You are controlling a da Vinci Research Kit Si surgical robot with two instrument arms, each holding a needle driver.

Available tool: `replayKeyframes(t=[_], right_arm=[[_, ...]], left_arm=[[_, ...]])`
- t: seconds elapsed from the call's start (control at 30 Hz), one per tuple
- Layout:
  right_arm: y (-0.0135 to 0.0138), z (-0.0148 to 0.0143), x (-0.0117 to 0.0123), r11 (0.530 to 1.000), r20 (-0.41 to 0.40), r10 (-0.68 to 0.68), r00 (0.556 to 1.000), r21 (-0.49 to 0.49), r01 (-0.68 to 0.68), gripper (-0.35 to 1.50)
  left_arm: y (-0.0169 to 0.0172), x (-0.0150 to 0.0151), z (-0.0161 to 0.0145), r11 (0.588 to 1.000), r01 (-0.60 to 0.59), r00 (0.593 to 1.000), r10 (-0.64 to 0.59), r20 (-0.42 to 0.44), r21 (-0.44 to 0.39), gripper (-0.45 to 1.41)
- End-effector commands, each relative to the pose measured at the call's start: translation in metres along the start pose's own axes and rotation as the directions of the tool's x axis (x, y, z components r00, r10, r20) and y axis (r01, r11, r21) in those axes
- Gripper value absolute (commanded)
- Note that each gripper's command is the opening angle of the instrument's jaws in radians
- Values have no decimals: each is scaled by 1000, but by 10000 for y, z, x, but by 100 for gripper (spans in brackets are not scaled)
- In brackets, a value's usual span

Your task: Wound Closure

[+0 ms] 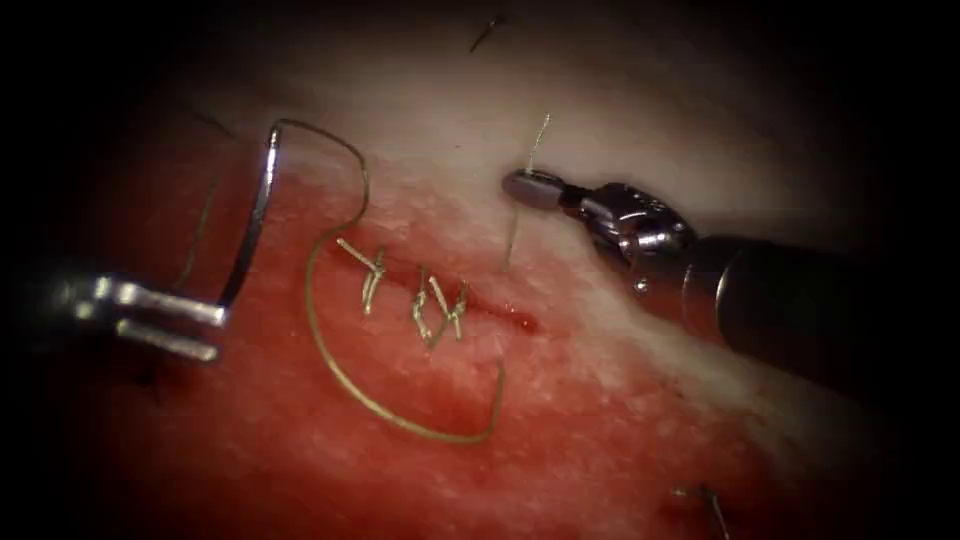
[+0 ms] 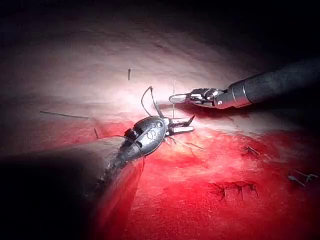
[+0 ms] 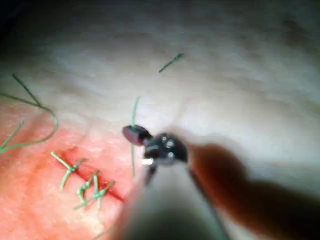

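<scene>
The tissue (image 1: pixel 600 420) carries a cut (image 1: pixel 480 308) crossed by several stitches (image 1: pixel 425 305). My left tool (image 1: pixel 215 332) is left of the cut, its jaws apart. The curved needle (image 1: pixel 252 215) rises from the tip of the upper jaw to its thread end; it is not in the tissue. From there the thread (image 1: pixel 335 365) loops loosely round the stitches and enters the tissue below the cut's right end. Above that end, my right tool (image 1: pixel 512 183) is shut on a short strand of thread (image 1: pixel 511 240). The left wrist view shows the left tool (image 2: pixel 190 125) and the right tool (image 2: pixel 175 98).
Red fluid (image 1: pixel 522 323) wets the cut's right end and the tissue below it. Loose cut ends of thread lie at the far edge (image 1: pixel 487 33) and the near right (image 1: pixel 712 505). The pale skin (image 1: pixel 600 110) rises behind the cut.
</scene>
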Motion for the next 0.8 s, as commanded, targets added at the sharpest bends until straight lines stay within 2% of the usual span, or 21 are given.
replayKeyframes(t=[0.03, 0.07, 0.1, 0.13, 0.2, 0.27, 0.37, 0.53, 0.63, 0.8], right_arm=[[1, 9, -2, 1000, 2, -1, 1000, 8, 1, -35], [1, 9, -6, 999, 18, -4, 1000, 40, 3, -35], [1, 11, -10, 998, 28, -6, 1000, 61, 4, -21], [1, 12, -13, 997, 34, -9, 999, 76, 6, 19], [1, 14, -21, 995, 27, -61, 998, 82, 59, 81], [1, 15, -24, 992, 23, -99, 995, 84, 97, 126], [4, 13, -22, 975, 1, -202, 979, 94, 201, 141], [10, -2, -14, 931, -22, -345, 938, 113, 346, 148], [14, -21, -13, 907, -21, -402, 915, 129, 401, 148], [8, -70, -24, 898, -4, -418, 909, 151, 413, 146]], left_arm=[[-2, -6, 6, 1000, -1, 1000, 1, 0, -3, -45], [-2, -5, 6, 1000, -1, 1000, 1, 0, -3, -45], [-2, -5, 6, 1000, -1, 1000, 1, -2, -5, -45], [-2, -5, 6, 1000, -1, 1000, 1, -2, -5, -45], [-2, -6, 7, 1000, -1, 1000, 1, -2, -4, -45], [-2, -6, 7, 1000, -1, 1000, 1, -4, -6, -45], [-3, -7, 7, 1000, -1, 1000, 1, -6, -9, -45], [-10, -15, 3, 1000, -3, 1000, 2, -12, -16, -45], [-19, -25, -3, 1000, -4, 1000, 3, -13, -19, -45], [-25, -36, -6, 1000, -6, 1000, 6, -12, -20, -45]])
